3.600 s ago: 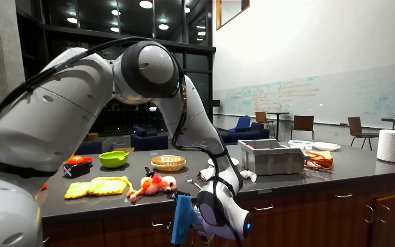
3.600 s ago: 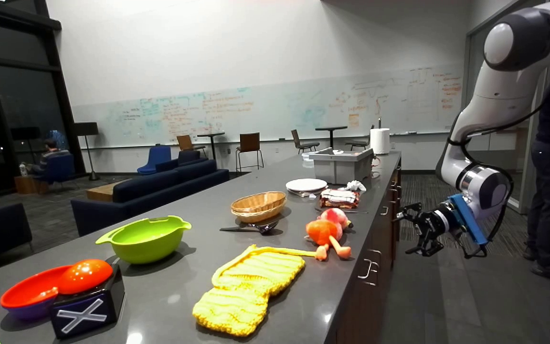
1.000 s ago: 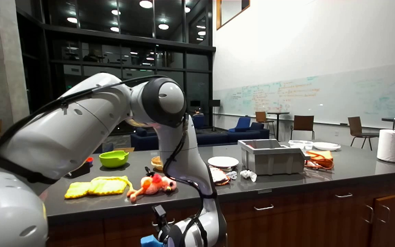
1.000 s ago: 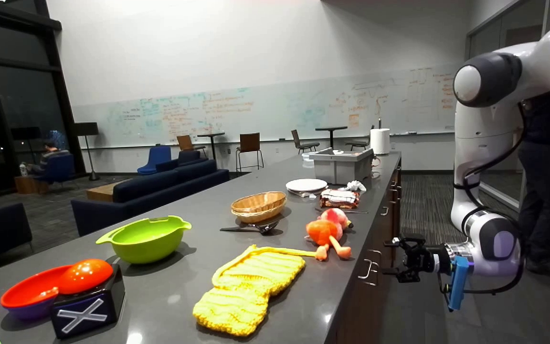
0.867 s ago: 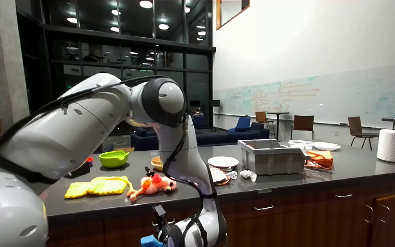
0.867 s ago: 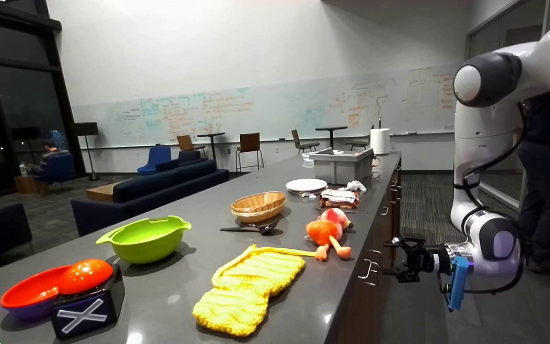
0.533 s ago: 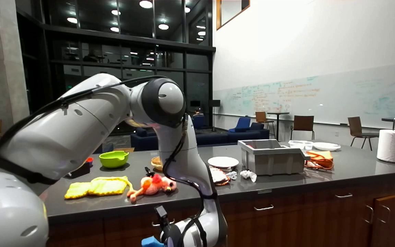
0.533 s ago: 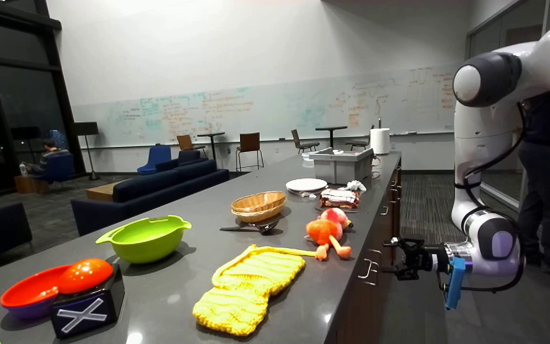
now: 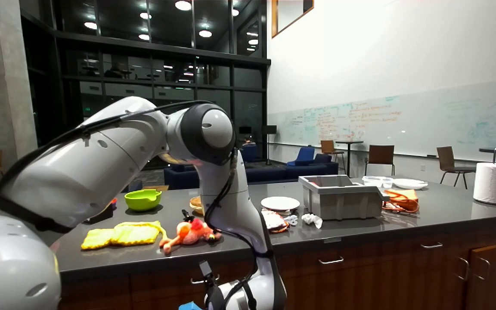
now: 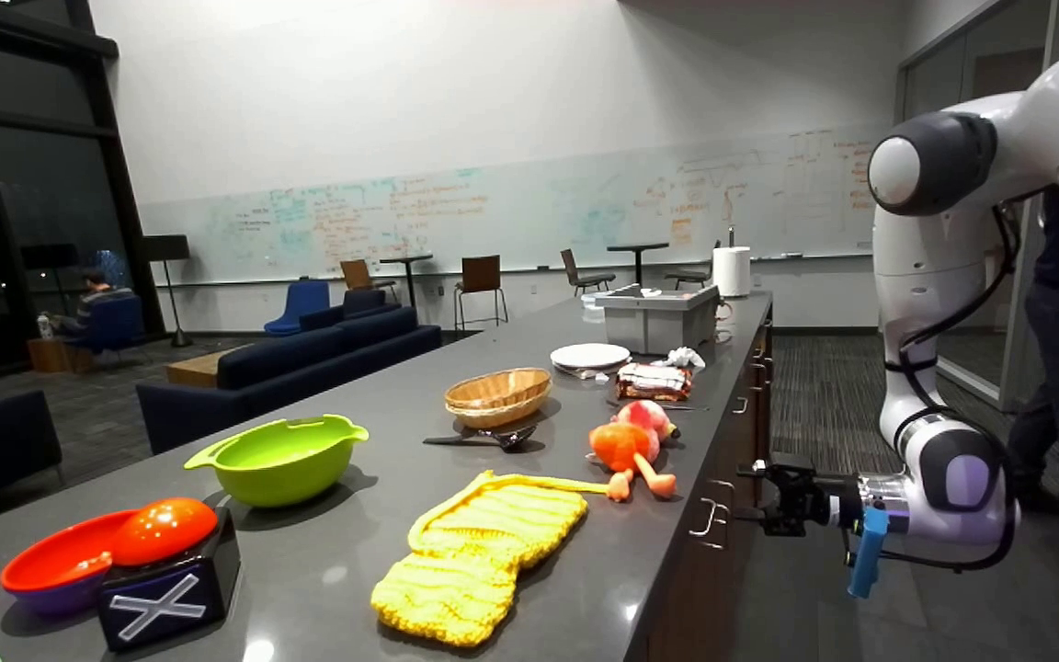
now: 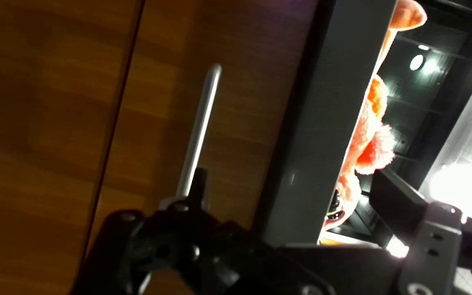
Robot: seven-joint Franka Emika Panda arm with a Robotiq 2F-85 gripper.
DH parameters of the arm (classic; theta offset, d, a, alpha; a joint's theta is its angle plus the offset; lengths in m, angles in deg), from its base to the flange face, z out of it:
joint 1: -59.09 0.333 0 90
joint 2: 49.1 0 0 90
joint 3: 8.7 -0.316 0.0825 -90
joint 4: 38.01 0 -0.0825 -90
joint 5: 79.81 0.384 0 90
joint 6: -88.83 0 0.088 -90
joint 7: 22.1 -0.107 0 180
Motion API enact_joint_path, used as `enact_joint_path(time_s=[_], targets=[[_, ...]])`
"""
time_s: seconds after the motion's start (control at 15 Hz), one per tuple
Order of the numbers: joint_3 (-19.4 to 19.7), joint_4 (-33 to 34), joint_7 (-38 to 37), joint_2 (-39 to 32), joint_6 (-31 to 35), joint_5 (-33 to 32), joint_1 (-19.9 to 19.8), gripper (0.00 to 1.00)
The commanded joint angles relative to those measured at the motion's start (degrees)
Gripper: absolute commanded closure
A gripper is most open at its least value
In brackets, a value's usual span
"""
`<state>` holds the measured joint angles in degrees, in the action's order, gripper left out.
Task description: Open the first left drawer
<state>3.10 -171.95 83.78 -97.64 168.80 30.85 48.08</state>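
1. Wrist view: the first left drawer [image 11: 240,114] looks closed, its metal bar handle [image 11: 199,130] at 10 o'clock from centre. The gripper [image 11: 289,176] is spread wide, holding nothing; one finger overlaps the handle's 6 o'clock end, and the other, if set too high, could strike the countertop [image 11: 327,123] going forward.
2. In an exterior view, the Panda arm [image 10: 925,294] hangs bent, gripper near level, aimed toward 9 o'clock.
3. In an exterior view, the drawer sits at 6 o'clock from the plush flamingo [image 9: 192,232].

Long dark grey counter [image 10: 309,556]. On it in both exterior views: green bowl [image 10: 281,480], wicker basket [image 10: 495,416], yellow knitted cloth [image 10: 502,529], pink-orange plush toy [image 10: 623,448] near edge, grey bin [image 10: 647,329]; paper towel roll [image 10: 731,272] well apart.
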Motion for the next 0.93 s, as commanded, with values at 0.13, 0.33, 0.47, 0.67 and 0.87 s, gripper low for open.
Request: enact_joint_path(time_s=[0.13, 0.33, 0.47, 0.67, 0.87], targets=[[-0.9, 0.7, 0.5, -4.8, -4.5, 7.3, -0.9, 0.0], [-1.1, 1.3, -0.6, -7.3, -6.7, 10.1, -0.8, 0.0], [-1.2, 2.1, -1.1, -8.9, -8.2, 11.3, -0.6, 0.0], [-1.4, 3.7, -2.6, -11.1, -10.6, 11.7, -0.5, 0.0], [-1.6, 5.6, -4.1, -13.2, -12.7, 11.6, -0.5, 0.0]])
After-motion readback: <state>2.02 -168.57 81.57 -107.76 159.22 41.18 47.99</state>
